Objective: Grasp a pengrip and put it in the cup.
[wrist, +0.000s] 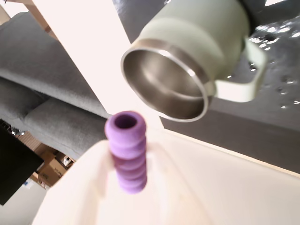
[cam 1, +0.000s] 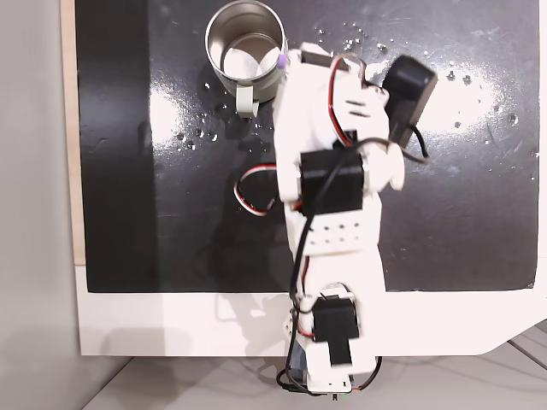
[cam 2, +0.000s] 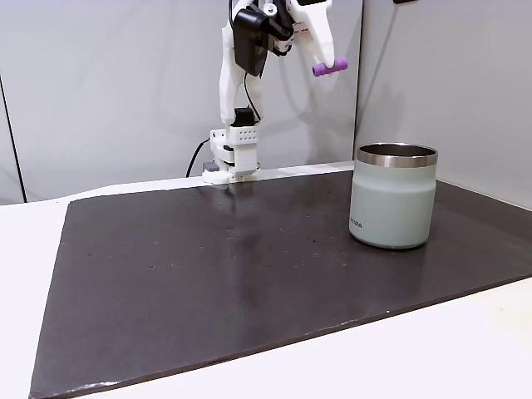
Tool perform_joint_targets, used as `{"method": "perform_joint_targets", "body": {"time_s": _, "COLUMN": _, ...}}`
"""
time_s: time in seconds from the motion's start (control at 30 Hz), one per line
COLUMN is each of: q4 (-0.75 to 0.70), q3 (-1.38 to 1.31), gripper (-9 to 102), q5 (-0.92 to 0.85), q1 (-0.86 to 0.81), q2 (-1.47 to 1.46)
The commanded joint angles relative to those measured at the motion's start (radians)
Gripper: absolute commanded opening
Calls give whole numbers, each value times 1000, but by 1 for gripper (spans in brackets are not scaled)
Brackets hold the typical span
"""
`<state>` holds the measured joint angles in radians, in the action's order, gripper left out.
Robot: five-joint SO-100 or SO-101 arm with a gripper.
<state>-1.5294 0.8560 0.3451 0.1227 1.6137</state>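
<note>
**Purple grip held high beside the cup**

Starting with the biggest thing out there: the dark mat [cam 2: 208, 274] spreads across the white table [cam 2: 465, 349], glossy enough to throw glare back in the top-down fixed view. On it rises the white arm [cam 1: 329, 162], base at the near edge in that view and reaching up the picture toward the cup; from the side-on fixed view it stands tall at the back of the mat, folded over at the top, with a black camera [cam 1: 408, 90] riding on its wrist.

Next down, the cup [cam 2: 393, 197] sits upright on the mat, pale green-grey outside with a steel rim; the wrist view shows its shiny inside and its pale handle [wrist: 243, 77] sticking out to the right.

Now the gripper [cam 2: 329, 61]: closed on the pengrip [cam 2: 329, 67], fingers pinched in on its lower end in the wrist view, ribbed tube poking out with its open end toward the camera. In the side-on fixed view the little purple tube hangs well above the mat, higher than the cup's rim and off to its left. From the top-down fixed view it sits right at the cup's rim [cam 1: 281, 61], on the right edge.
</note>
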Motion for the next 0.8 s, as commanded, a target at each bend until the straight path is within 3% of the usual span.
{"method": "perform_joint_targets", "body": {"time_s": 0.0, "q4": 21, "q3": -184, "gripper": 0, "q5": 11, "q1": 40, "q2": -94}}
{"method": "perform_joint_targets", "body": {"time_s": 0.27, "q4": 12, "q3": -460, "gripper": 0, "q5": 64, "q1": 86, "q2": -353}}
{"method": "perform_joint_targets", "body": {"time_s": 0.77, "q4": 43, "q3": -558, "gripper": 0, "q5": 48, "q1": 172, "q2": -528}}
